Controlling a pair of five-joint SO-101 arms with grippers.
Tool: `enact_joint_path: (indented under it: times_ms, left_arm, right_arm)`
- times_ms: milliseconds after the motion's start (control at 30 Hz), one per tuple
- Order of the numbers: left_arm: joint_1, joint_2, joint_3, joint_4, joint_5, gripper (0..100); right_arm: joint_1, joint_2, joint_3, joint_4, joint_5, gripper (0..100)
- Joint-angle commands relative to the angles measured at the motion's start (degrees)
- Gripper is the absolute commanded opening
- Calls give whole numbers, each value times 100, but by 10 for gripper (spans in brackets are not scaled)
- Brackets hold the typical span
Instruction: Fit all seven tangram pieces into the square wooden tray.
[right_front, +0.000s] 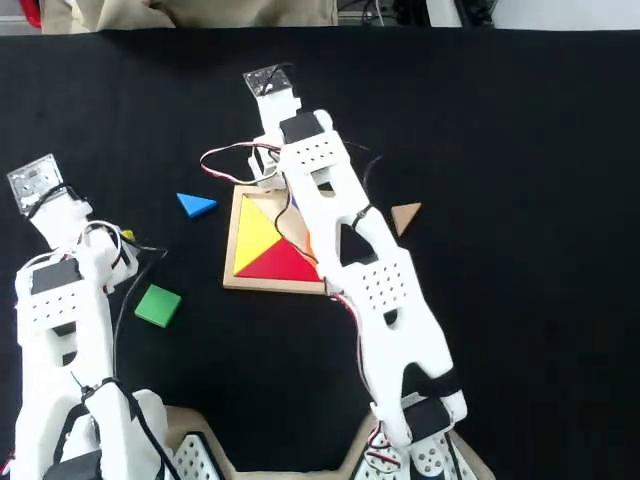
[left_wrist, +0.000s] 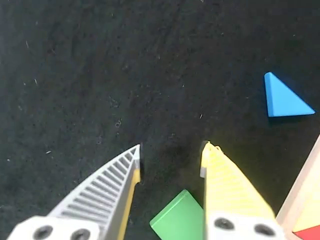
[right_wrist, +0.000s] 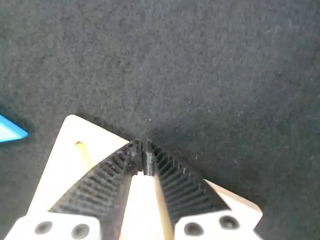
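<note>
Your left tool (left_wrist: 170, 160) stands wide, with bare black desk (left_wrist: 100, 75) between its fingertips. The green square (left_wrist: 180, 220) lies just beside the tips on the arm's side. The blue triangle (left_wrist: 282, 97) lies farther out, apart from the tool, and a strip of the square wooden tray (left_wrist: 305, 200) shows off to one side. Your right tool (right_wrist: 142, 150) is closed, its toothed tips meeting over the far edge of the tray; you cannot tell whether anything is pinched between them. From the high view, that arm reaches across the tray, which holds a yellow triangle (right_front: 258, 232) and a red triangle (right_front: 280, 265) lying edge to edge. On the desk outside the tray, the blue triangle and green square lie on the left arm's side, and a tan triangle (right_front: 406, 216) lies on the other.
</note>
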Motion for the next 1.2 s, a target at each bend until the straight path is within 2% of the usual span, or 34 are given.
enact_joint_path:
  times_ms: [0,100,233,300,367,667,833,1000,1067,1167]
  left_arm:
    - [22,-149,198,-457,62,198]
    - [22,-158,488,-879,62,198]
    - [22,-211,576,-941,62,198]
    - [22,-193,585,-949,62,198]
    - [22,-176,585,-958,62,198]
    - [171,-193,673,-985,35,198]
    - [242,-211,980,-1468,9,198]
    - [251,-176,998,-1495,9,198]
    - [259,-167,998,-1495,9,198]
    - [268,-158,989,-1495,9,198]
  right_arm:
    - [-220,347,-1200,993,-62,11]
    - [-440,576,-1991,1582,-62,11]
    - [-633,804,-3152,2075,-53,11]
    - [-510,743,-3820,2127,-26,10]
    - [-264,330,-3793,2127,-26,10]
    - [826,-2141,-892,2127,-62,11]
    - [1099,-3371,760,2127,-9,11]
    - [1741,-4092,2299,2031,88,15]
    - [2031,-4040,2791,1908,-123,57]
    - [2338,-3758,3371,1503,-1029,175]
